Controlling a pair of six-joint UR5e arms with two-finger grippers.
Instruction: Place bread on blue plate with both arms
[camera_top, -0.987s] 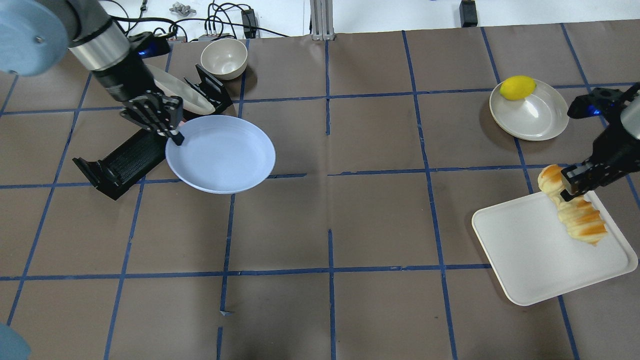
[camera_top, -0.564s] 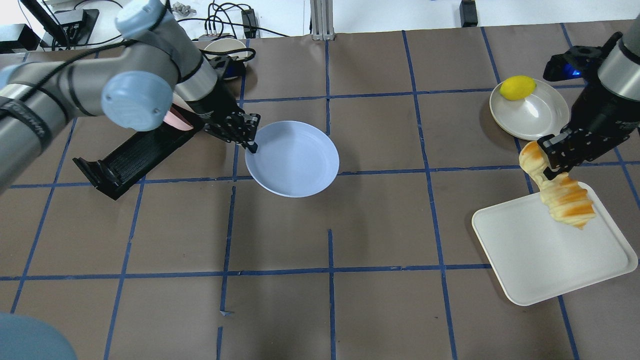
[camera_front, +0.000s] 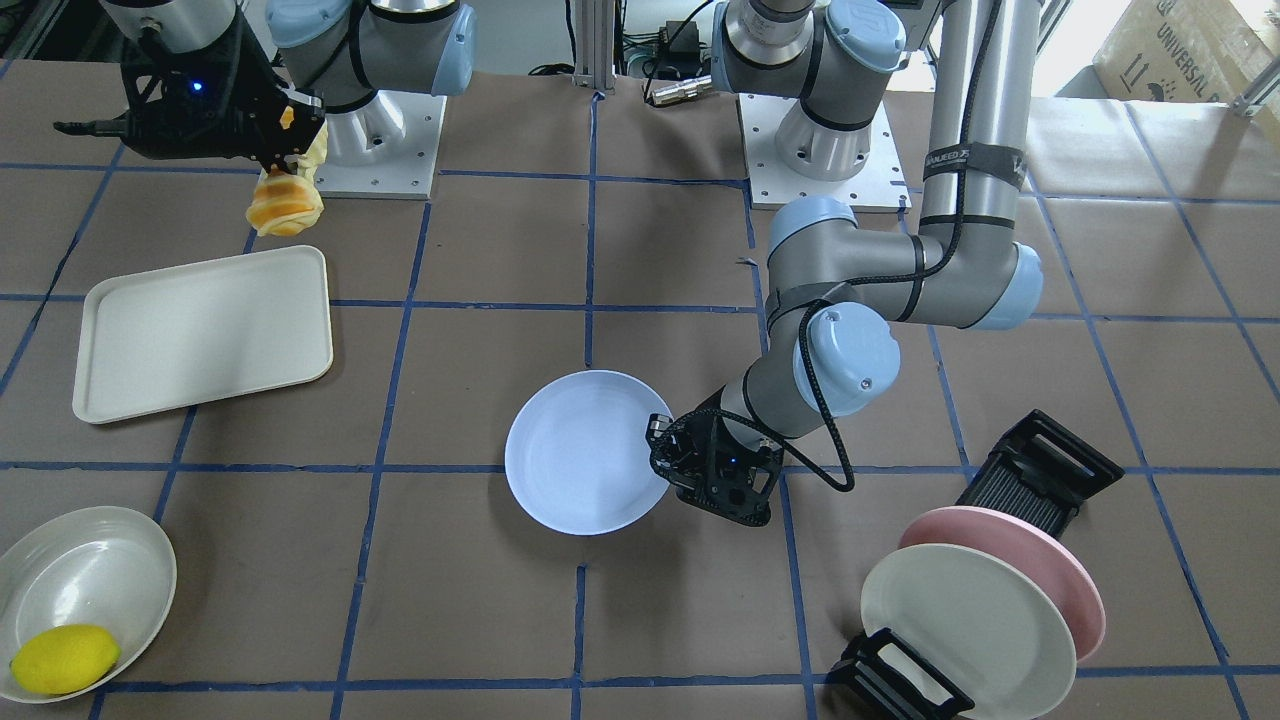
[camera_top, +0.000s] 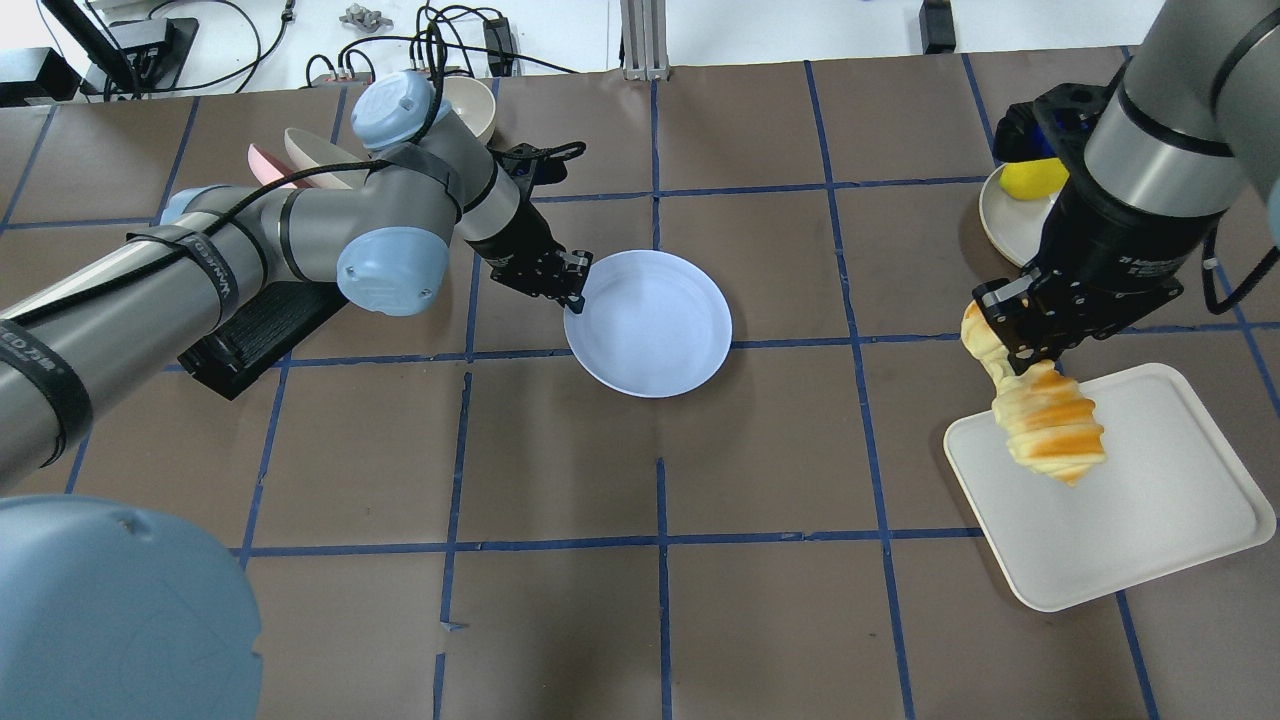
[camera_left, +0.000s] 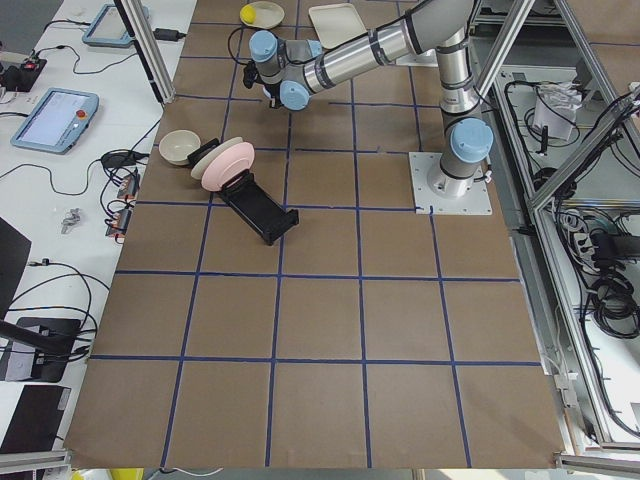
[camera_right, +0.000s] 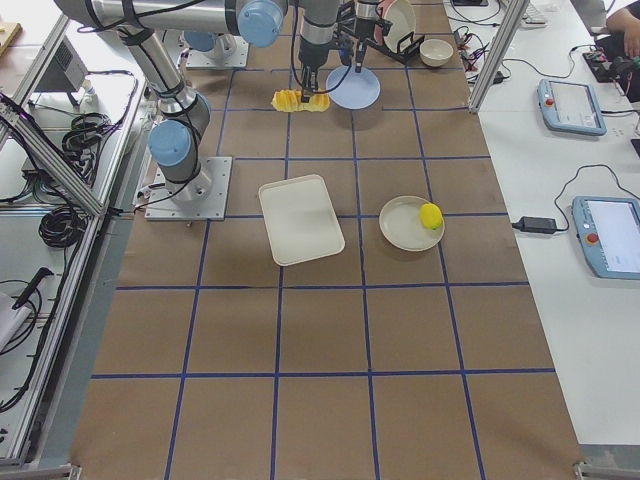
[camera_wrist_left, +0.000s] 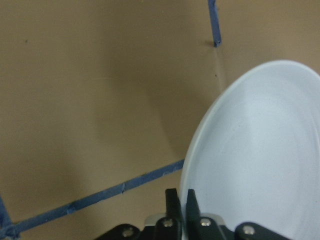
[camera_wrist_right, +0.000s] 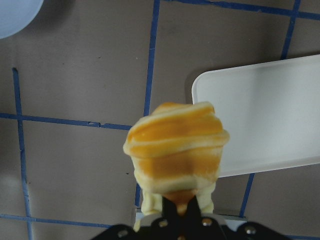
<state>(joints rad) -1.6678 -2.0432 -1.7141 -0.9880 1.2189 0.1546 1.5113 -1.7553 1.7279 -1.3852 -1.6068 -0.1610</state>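
Observation:
The blue plate (camera_top: 650, 325) is near the table's middle, also in the front view (camera_front: 585, 450) and left wrist view (camera_wrist_left: 260, 150). My left gripper (camera_top: 572, 290) is shut on its left rim, fingers pinching the edge (camera_wrist_left: 181, 200). I cannot tell whether the plate touches the table. My right gripper (camera_top: 1015, 350) is shut on the upper end of the bread (camera_top: 1045, 430). The bread, a twisted golden roll, hangs above the left edge of a white tray. It also shows in the right wrist view (camera_wrist_right: 175, 145) and front view (camera_front: 283, 205).
The white tray (camera_top: 1130, 520) lies at the right. A cream plate (camera_top: 1010, 215) with a lemon (camera_top: 1030, 175) sits behind it, partly hidden by my right arm. A black rack (camera_top: 250, 330) holds a pink plate (camera_front: 1050, 570) and a cream plate (camera_front: 960, 620) at the left.
My left gripper carried the blue plate rightward from the rack to the table's middle. My right gripper lifted the bread and moved it left, toward the tray's left edge.

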